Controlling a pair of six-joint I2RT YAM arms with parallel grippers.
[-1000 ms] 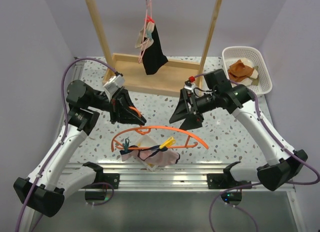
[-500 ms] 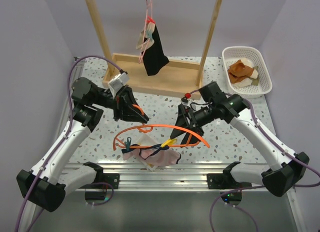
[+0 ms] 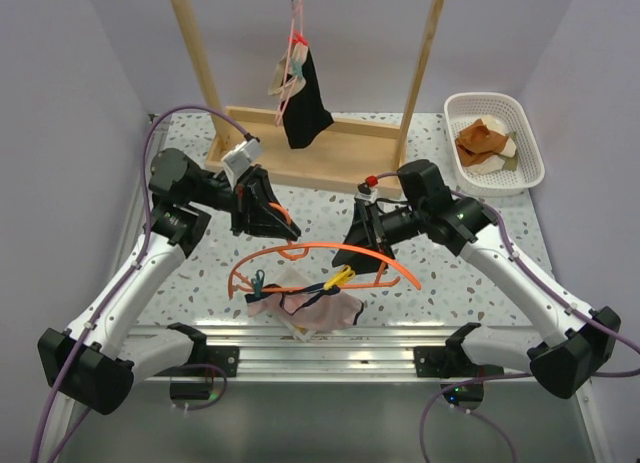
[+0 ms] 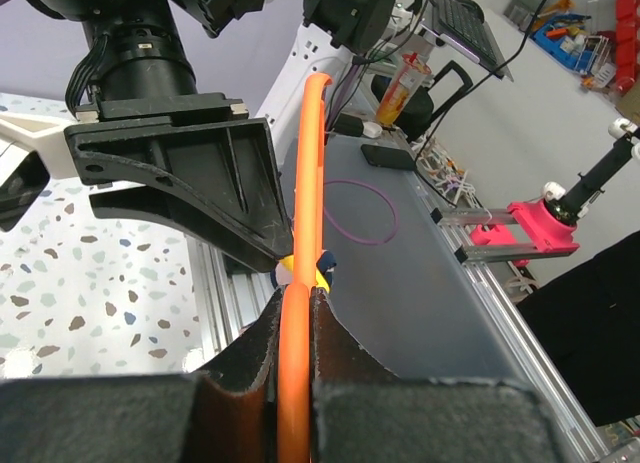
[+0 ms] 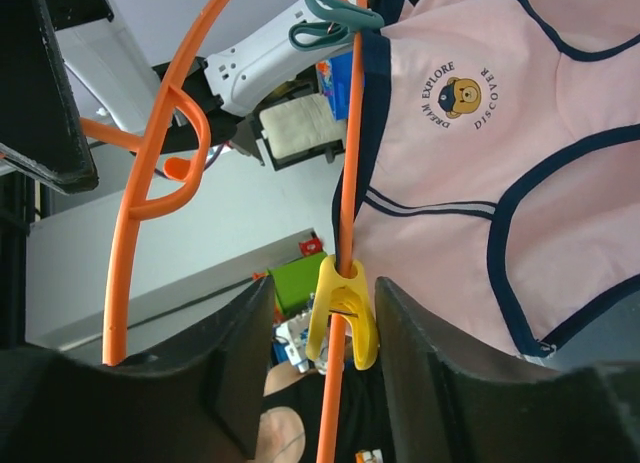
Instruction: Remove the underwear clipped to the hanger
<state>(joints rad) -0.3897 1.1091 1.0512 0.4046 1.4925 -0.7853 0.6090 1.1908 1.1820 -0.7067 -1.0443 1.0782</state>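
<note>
Looked down on a speckled tabletop point(image 3: 450, 283) between plain walls: rack point(image 3: 330, 153) at 12 o'clock, basket point(image 3: 530, 133) at 2. Showed bare speckle between rack and orange hanger point(image 3: 330, 249). Pinched the hanger in the left gripper's point(image 4: 296, 313) jaws; held the right gripper's point(image 5: 325, 313) jaws spread around a yellow clip point(image 5: 340, 328). Hung pink briefs point(image 5: 470, 163) off the hanger by the 6 o'clock edge, black briefs point(image 3: 308, 108) off the rack.
</note>
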